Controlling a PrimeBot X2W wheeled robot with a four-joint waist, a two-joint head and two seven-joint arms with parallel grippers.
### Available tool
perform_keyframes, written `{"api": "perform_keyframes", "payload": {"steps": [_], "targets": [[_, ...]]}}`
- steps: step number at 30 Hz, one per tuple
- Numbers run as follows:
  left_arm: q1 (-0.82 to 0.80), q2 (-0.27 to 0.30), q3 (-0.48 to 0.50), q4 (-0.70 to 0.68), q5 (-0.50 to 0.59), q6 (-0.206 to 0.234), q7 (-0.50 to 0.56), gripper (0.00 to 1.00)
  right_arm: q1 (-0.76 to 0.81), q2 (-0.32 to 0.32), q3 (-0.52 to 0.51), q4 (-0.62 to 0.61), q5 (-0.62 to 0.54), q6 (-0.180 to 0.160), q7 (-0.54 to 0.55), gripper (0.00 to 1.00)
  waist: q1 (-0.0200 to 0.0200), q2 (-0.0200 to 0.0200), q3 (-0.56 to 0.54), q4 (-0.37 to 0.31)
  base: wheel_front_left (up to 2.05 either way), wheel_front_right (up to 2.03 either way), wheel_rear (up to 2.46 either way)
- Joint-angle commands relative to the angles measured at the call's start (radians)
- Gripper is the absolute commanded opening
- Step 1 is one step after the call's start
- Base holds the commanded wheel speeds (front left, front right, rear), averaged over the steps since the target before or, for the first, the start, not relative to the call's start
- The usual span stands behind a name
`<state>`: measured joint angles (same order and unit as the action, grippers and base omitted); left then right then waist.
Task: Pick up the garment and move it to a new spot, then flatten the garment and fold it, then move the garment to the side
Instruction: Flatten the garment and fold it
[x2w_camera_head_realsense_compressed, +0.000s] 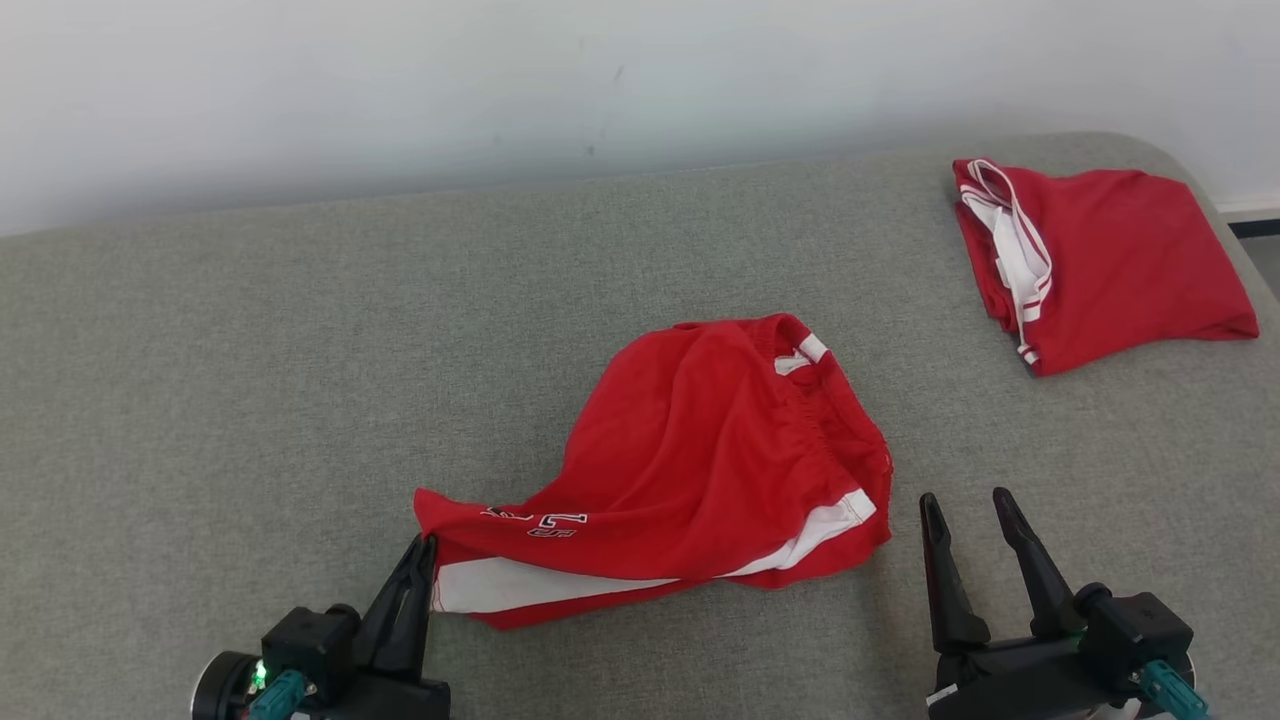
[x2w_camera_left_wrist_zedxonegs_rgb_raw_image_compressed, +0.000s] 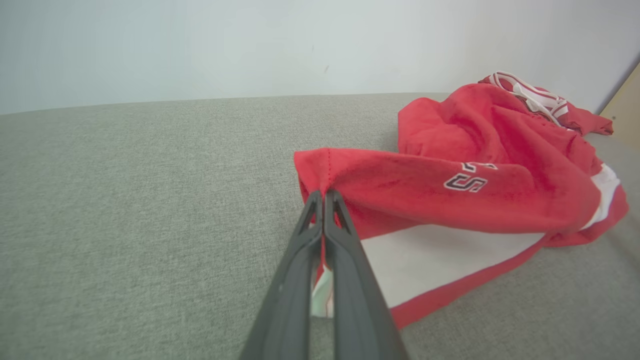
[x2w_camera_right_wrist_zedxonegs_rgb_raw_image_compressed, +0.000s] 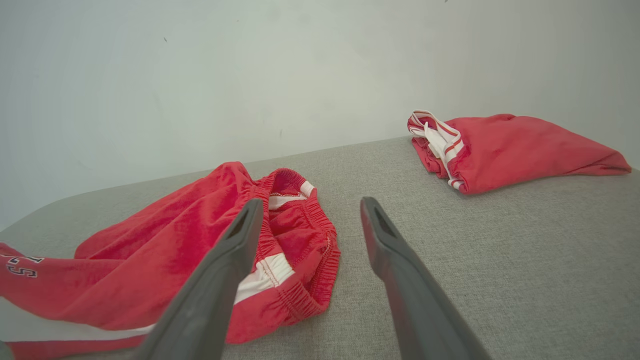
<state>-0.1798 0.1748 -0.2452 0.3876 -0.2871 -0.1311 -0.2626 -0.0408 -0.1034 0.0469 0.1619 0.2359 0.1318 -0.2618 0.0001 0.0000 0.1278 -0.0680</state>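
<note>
Garment (x2w_camera_head_realsense_compressed: 700, 450), red with white trim, lies crumpled at the middle of the grey counter (x2w_camera_head_realsense_compressed: 250, 380), one of two; the second garment (x2w_camera_head_realsense_compressed: 1110, 260) sits folded at 2 o'clock. Two claws: the left claw (x2w_camera_head_realsense_compressed: 428, 543) at 7 o'clock is pinched tight on a corner of the crumpled piece, and the right claw (x2w_camera_head_realsense_compressed: 965, 497) at 5 o'clock gapes wide, empty, near its other end.

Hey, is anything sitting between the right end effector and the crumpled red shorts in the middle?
Nothing visible. Only bare grey cushion lies between the open right end effector and the shorts. The folded red garment sits off at the far right corner, out of that path.
</note>
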Motion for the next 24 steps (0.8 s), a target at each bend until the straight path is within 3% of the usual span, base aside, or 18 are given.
{"api": "perform_keyframes", "payload": {"steps": [1, 2, 3, 16, 24], "targets": [[-0.010, -0.002, 0.004, 0.004, -0.004, 0.002, -0.003, 0.17, 0.004, 0.004, -0.004, 0.002, 0.000, -0.003, -0.004, 1.00, -0.0001, 0.0000, -0.002, 0.004, 0.00, 0.00, 0.00], [-0.008, -0.004, 0.004, 0.004, -0.003, 0.002, -0.003, 0.83, 0.008, 0.004, -0.006, 0.003, 0.000, -0.003, -0.004, 1.00, -0.0001, 0.0000, -0.004, 0.007, 0.00, 0.00, 0.00], [-0.005, -0.008, 0.002, 0.003, -0.002, 0.002, -0.003, 1.00, 0.013, 0.005, -0.012, 0.004, -0.001, -0.003, -0.004, 1.00, -0.0001, 0.0000, -0.005, 0.012, 0.00, 0.00, 0.00], [0.128, -0.049, 0.032, -0.088, 0.023, 0.001, -0.003, 1.00, 0.023, 0.012, -0.012, 0.002, 0.003, -0.003, -0.004, 1.00, -0.0001, 0.0000, -0.016, 0.062, 0.00, 0.00, 0.00], [0.195, -0.059, -0.013, -0.089, 0.018, 0.002, -0.003, 1.00, 0.035, 0.010, -0.013, 0.009, 0.009, -0.003, -0.004, 1.00, -0.0001, 0.0000, -0.023, 0.065, 0.00, 0.00, 0.00]]}}
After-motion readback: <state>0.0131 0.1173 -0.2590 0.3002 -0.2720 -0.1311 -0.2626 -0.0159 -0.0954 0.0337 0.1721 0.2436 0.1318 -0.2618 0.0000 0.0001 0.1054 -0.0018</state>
